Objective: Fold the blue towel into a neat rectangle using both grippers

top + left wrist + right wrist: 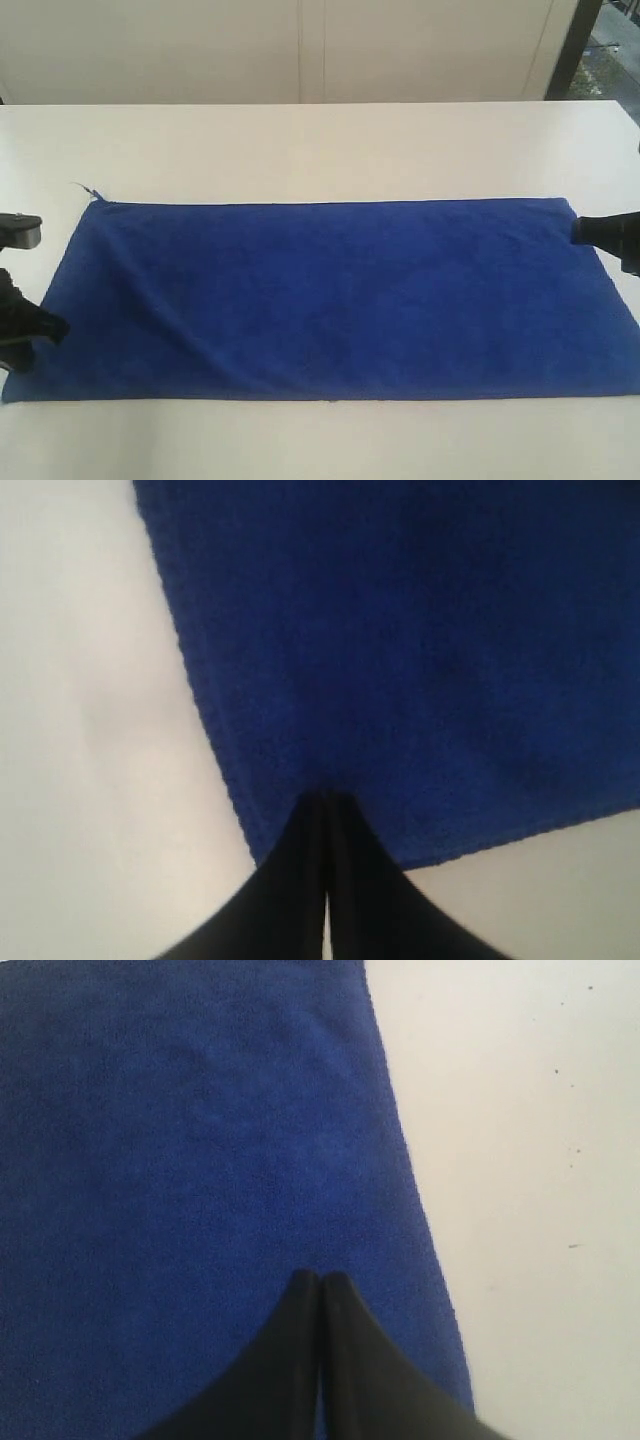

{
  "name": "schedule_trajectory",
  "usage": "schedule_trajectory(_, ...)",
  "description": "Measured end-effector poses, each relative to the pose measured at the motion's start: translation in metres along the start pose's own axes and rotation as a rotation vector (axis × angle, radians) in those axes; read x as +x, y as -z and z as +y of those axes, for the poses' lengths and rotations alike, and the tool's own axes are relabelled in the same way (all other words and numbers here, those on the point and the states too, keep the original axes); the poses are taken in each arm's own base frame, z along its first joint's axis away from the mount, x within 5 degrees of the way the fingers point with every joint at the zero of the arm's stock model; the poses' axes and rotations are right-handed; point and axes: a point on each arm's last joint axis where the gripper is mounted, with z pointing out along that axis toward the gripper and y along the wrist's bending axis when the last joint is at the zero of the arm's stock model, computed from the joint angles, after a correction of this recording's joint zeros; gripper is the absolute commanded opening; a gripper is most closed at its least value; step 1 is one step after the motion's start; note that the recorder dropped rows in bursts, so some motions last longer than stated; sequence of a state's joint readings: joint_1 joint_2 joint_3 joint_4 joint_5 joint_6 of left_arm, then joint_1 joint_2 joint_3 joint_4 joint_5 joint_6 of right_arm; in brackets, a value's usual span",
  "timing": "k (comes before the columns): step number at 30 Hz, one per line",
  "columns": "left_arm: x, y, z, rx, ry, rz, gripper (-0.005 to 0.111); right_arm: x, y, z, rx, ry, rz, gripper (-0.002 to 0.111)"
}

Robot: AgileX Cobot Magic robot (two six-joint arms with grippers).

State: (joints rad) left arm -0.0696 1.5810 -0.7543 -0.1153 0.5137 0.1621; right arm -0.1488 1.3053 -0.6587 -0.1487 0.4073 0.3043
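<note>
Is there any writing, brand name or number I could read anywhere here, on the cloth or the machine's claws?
None can be read in any view.
The blue towel is plain; the pale scrap at its corner is too small to tell.
The left gripper and right gripper show bare black, no lettering.

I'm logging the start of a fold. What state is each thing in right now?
blue towel: spread flat, unfolded, a diagonal crease near its left end.
left gripper: shut, tips over the towel near a corner.
right gripper: shut, tips over the towel near its side edge.
</note>
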Motion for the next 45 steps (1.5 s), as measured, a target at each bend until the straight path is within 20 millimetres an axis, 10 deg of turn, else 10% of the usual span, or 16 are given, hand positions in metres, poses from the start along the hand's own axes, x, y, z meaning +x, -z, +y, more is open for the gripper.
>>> schedule_trajectory(45, 0.006, -0.015, 0.002, 0.008, -0.049, 0.116, 0.000, 0.000, 0.000, 0.000, -0.002, -0.005, 0.001, 0.000)
